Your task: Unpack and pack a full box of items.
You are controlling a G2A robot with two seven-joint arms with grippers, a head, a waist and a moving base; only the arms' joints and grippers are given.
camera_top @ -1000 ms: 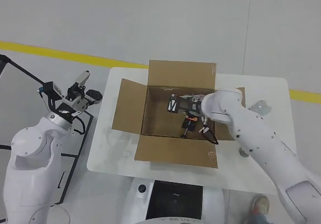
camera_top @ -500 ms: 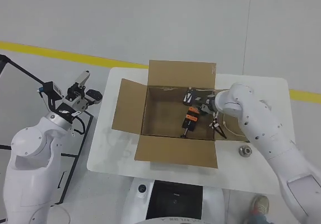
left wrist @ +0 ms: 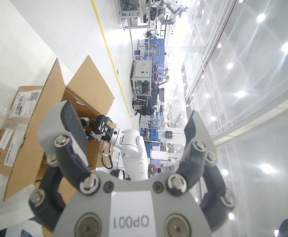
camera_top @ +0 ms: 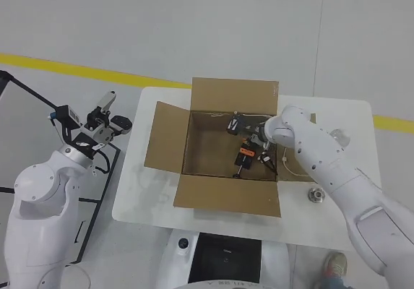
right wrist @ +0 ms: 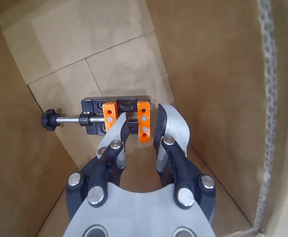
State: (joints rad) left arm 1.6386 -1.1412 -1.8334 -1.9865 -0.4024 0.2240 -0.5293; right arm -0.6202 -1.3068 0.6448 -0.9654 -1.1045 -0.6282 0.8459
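Right claw (right wrist: pixel 141 114): spread, inside box (camera_top: pixel 228 95), over orange-black vise (right wrist: pixel 94 106).
Left claw (left wrist: pixel 130 114): spread, empty, beyond worktop's (camera_top: pixel 140 202) 9 o'clock edge.

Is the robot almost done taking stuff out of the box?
Not quite. Done: the box is open, and a small round metal part sits on the table beside it, maybe already unpacked. In hand: nothing yet; the right gripper hangs open inside the box, close over the little orange-and-black vise. Left: lifting that vise out, then packing. The left gripper is open, off to the side.
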